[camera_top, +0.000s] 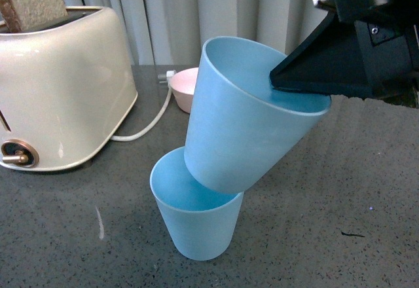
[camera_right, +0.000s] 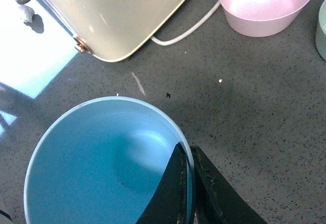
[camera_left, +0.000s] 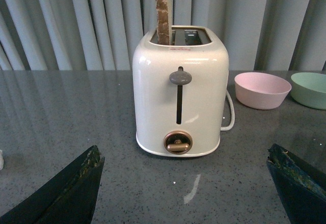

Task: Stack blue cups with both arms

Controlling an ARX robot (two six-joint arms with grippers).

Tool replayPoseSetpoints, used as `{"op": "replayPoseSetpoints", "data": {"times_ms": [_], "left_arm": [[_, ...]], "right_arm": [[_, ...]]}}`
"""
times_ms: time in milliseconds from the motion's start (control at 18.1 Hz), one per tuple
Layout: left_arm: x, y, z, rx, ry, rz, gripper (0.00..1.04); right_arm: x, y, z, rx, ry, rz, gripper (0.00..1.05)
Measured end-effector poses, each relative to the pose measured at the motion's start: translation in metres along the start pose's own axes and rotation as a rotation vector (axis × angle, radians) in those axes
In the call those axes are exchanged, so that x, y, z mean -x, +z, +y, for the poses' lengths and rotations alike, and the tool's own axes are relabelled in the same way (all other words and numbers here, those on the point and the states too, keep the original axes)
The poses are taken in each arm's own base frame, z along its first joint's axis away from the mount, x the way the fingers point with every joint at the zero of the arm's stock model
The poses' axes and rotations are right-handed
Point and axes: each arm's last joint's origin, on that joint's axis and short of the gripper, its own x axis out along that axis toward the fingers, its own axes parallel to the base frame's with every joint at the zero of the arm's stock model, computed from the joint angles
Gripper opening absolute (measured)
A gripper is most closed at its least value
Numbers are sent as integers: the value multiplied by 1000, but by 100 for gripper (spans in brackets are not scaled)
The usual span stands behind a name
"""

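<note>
Dark speckled table (camera_top: 340,190) bears toaster (camera_top: 55,91), pink bowl (camera_top: 185,88), green bowl (camera_left: 310,89), upright blue cup (camera_top: 196,226)

Sky-blue cups (camera_top: 242,131), cream toaster (camera_left: 178,91) with copper knob, pink bowl (camera_left: 262,89), speckled grey table (camera_top: 353,222).

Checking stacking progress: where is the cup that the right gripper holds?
In the front view the held cup hangs tilted mid-frame, its base dipping into the standing cup, right of the toaster.

My right gripper (camera_top: 308,85) is matte black and wedge-shaped, with a screw and white patch above; the left fingers (camera_left: 66,193) look scuffed.
</note>
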Motion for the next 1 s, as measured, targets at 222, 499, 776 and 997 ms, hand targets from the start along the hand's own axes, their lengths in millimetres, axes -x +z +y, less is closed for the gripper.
{"op": "replayPoseSetpoints", "data": {"times_ms": [222,499,776,997], "left_arm": [[0,0,0,0,0,0,98],[0,0,0,0,0,0,98],[0,0,0,0,-1,0,98],[0,0,0,0,0,0,98]], "right_arm": [[-5,-3,3,9,12,9,2],[-17,-8,3,11,12,36,2],[-39,-8,7,21,-7,60,13],[-10,26,-15,-51,-102,-196,86]]}}
